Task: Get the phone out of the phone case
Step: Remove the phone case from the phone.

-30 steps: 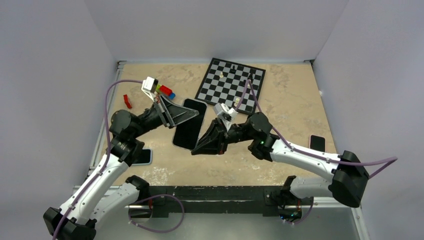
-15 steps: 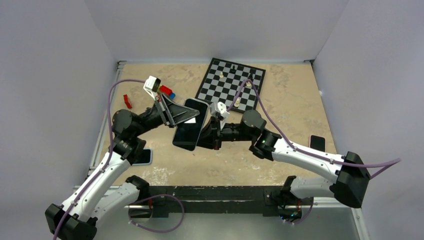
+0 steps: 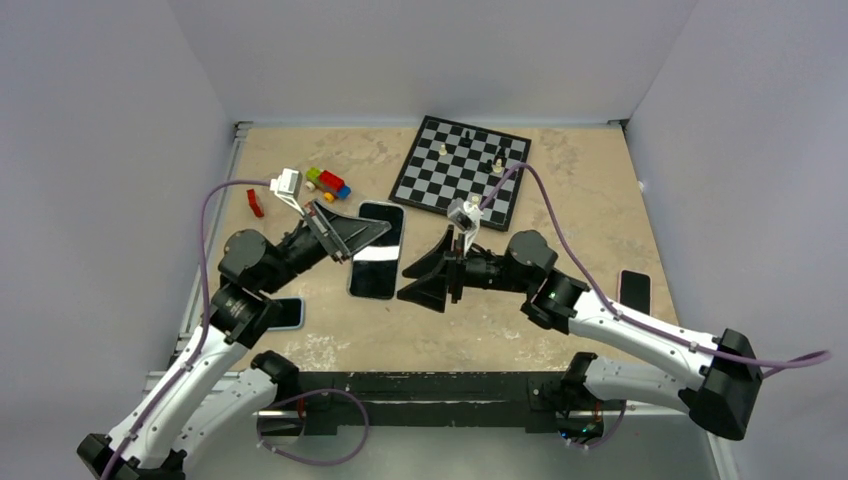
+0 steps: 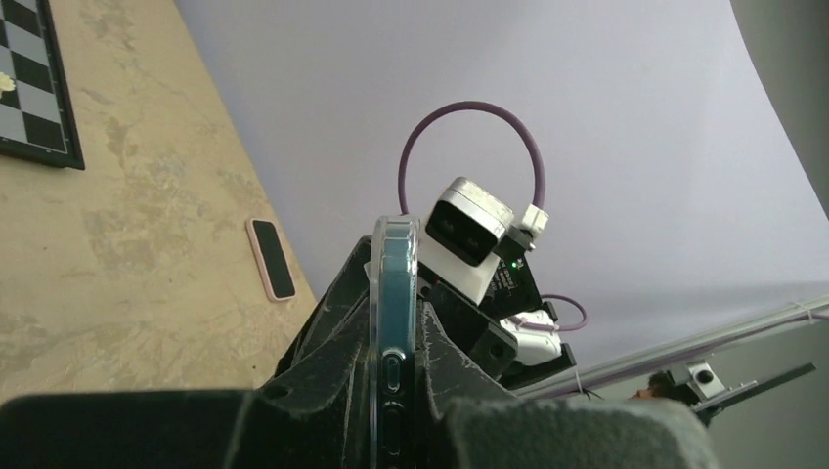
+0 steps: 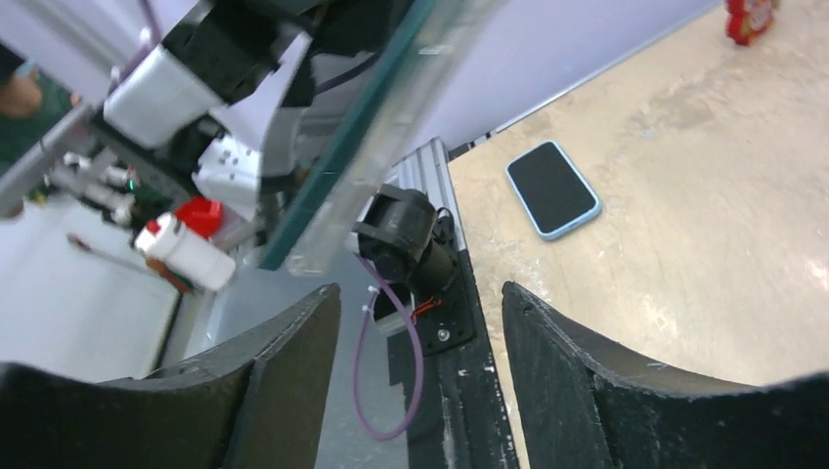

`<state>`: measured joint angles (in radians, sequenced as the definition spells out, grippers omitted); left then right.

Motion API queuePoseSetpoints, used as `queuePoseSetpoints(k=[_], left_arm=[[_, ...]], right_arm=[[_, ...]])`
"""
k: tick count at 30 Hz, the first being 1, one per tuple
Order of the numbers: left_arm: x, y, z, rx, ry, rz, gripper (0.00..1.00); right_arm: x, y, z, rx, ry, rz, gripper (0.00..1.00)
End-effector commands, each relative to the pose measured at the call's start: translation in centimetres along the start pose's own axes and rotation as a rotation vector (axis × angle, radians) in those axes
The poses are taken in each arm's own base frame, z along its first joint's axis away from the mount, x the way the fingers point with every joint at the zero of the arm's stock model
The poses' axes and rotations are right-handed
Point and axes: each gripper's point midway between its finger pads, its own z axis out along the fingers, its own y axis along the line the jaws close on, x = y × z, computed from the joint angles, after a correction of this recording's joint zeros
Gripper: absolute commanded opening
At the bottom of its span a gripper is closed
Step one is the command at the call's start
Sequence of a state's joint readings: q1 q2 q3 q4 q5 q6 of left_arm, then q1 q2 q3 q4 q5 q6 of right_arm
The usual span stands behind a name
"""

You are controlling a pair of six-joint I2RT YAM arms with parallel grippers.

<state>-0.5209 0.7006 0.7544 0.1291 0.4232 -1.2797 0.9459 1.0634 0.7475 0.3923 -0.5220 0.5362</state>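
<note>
A dark phone in a clear phone case is held above the table, and my left gripper is shut on its upper part. In the left wrist view the phone stands edge-on between my fingers, its side buttons showing, with the clear case still wrapped round it. My right gripper hangs just right of the phone, open and apart from it. From the right wrist, the cased phone slants across the top, beyond my open right gripper, with nothing between the fingers.
A chessboard with a few pieces lies at the back. Toy bricks and a red piece sit back left. A blue-cased phone lies by the left arm, a pink-cased phone at the right.
My right gripper, shut at the phone's right edge half a second ago, has opened and drawn back to the right. The left gripper has kept hold of the phone and shifted it slightly.
</note>
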Motion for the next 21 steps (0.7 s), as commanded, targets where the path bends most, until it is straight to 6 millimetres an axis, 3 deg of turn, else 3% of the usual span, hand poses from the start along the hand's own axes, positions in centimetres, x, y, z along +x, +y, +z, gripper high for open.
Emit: queuePoseSetpoints(k=[1, 8, 14, 21], left_arm=[[-2.2, -1.1, -1.1, -0.008, -0.149, 0.044, 0.0], [-3.0, -0.4, -2.1, -0.058, -0.215, 0.048, 0.0], [-3.5, 0.5, -2.6, -0.077, -0.268, 0.053, 0.0], [-3.3, 0.9, -2.0, -0.05, -0.257, 0.0, 0.0]], right_arm=[[-0.9, -1.5, -0.8, 0.114, -0.077, 0.253, 0.63], [-4.2, 2.7, -1.0, -0.103, -0.179, 0.325, 0.51], [-4.5, 4.1, -1.2, -0.178, -0.178, 0.321, 0.43], [-4.1, 4.9, -0.5, -0.277, -0.169, 0.36, 0.44]])
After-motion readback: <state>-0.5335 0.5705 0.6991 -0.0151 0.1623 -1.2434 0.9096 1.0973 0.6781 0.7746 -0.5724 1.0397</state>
